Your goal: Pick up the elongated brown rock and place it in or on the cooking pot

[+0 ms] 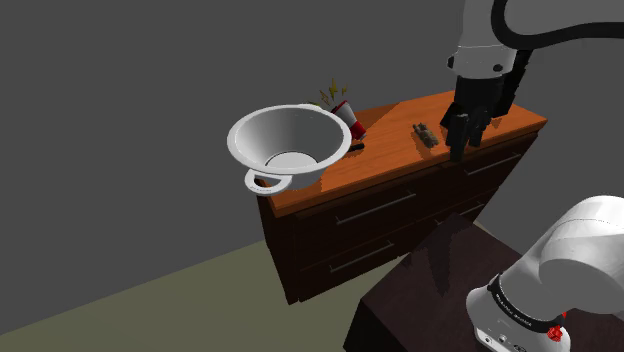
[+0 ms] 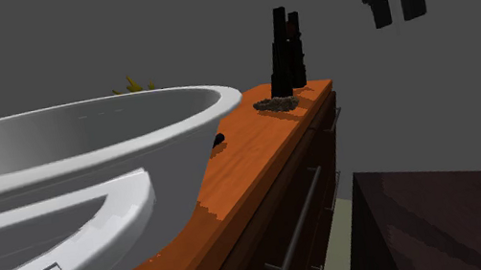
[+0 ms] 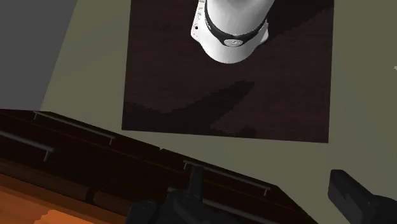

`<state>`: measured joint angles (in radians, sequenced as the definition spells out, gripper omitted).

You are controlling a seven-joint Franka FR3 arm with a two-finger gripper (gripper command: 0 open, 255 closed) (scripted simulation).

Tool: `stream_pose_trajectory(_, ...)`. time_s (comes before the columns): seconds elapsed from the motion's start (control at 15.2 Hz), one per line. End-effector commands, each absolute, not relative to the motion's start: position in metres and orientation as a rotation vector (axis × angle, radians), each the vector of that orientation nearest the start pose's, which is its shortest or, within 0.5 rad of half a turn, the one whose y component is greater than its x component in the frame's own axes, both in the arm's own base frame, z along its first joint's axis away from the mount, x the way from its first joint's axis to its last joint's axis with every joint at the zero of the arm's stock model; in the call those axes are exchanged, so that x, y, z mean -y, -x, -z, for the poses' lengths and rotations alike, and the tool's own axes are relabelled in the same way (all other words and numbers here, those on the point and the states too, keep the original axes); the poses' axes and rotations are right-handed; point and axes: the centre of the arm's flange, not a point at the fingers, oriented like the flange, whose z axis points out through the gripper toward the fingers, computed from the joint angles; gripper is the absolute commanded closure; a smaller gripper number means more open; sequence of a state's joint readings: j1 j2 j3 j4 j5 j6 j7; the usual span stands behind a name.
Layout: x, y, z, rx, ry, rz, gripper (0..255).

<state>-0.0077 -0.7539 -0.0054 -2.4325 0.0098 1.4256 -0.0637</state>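
The brown rock [image 1: 426, 135] is seen on the dresser [image 1: 390, 152] near the spread, empty gripper [image 1: 463, 145]; the pot [image 1: 300, 128] is set well apart.

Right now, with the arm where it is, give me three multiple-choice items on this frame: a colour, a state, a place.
1. The pot is: A red; B white-grey; C black.
2. The tool is: A open and empty; B shut on the rock; C shut on nothing.
3. The rock lies: A in the pot; B on the dresser top; C in the tool.
Key: 1 B, its walls render pale; 2 A, the wrist view shows its fingers apart with nothing between; 3 B, it rests on the orange-brown top, apart from the pot.
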Motion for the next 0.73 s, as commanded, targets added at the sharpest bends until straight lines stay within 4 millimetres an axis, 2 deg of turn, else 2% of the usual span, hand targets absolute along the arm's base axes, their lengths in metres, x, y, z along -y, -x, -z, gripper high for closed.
stream_pose_trajectory(0.0, 0.003, -0.293, -0.535, 0.082, 3.093, -0.393, 0)
stream_pose_trajectory(0.66, 0.093, -0.369, -0.487, -0.309, 3.061, -0.250, 0)
